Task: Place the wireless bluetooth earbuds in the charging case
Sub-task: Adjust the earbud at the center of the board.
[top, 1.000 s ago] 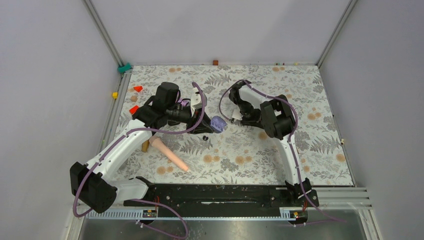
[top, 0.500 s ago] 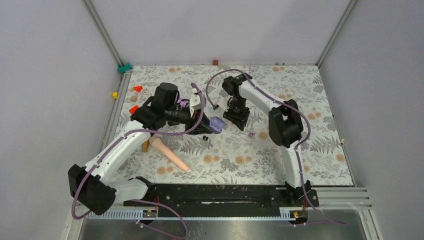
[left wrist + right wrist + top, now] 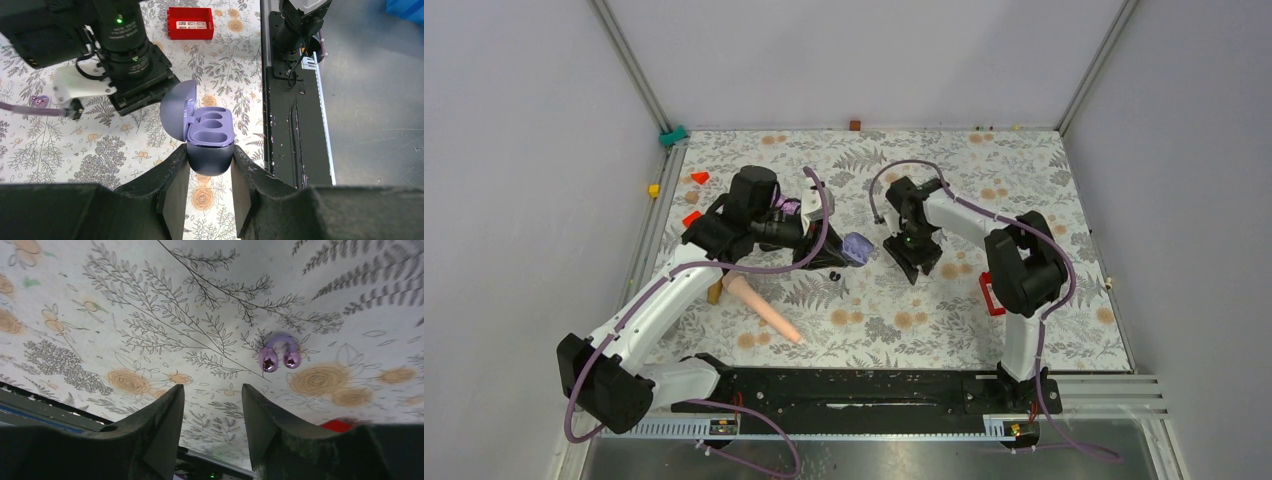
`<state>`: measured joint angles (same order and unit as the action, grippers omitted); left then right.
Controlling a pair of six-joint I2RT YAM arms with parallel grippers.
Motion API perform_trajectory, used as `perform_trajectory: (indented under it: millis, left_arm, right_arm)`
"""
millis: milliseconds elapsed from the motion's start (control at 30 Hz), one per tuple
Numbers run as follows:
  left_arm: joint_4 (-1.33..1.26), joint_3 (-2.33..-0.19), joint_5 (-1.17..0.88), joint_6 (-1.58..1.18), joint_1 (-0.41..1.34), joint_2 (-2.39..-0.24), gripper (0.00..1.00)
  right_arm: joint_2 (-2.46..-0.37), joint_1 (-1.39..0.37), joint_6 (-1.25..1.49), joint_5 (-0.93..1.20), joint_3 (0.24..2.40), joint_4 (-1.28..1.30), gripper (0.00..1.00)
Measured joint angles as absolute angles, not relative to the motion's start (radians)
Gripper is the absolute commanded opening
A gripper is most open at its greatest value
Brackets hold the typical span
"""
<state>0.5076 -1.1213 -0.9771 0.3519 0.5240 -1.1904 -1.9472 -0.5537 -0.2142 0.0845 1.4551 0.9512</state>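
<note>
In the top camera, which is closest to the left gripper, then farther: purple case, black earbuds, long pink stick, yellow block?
1. The purple case, held in the left gripper.
2. The black earbuds, just beside it.
3. The long pink stick, lower left.
4. The yellow block, far left.

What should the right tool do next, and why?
Probably shift the right tool over the purple earbud and lower: its jaws stand open and empty, the bud lies on the cloth off-centre, and the left tool holds the charging case open.
</note>
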Motion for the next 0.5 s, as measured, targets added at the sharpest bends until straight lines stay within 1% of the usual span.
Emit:
perform_trajectory:
  millis: [133,233,300,500]
  left_arm:
    - [0.508,-1.121,-0.971,0.353,0.524,-1.19,0.05]
    - [0.514,-1.121,-0.966,0.359,0.524,-1.19,0.01]
    - [0.518,-1.121,-0.963,0.36,0.524,-1.19,0.0]
    - [0.525,-1.127,-0.956,0.359,0.524,-1.19,0.0]
  right_arm:
    - [-1.917,-0.527,-0.117,0.113,1.34,0.877,0.58]
    - [-1.882,-0.479,-0.063,0.127,1.298,0.826,0.58]
    - [-1.876,-0.456,-0.036,0.131,1.294,0.803,0.58]
    - [-1.904,-0.439,0.015,0.142,1.298,0.756,0.59]
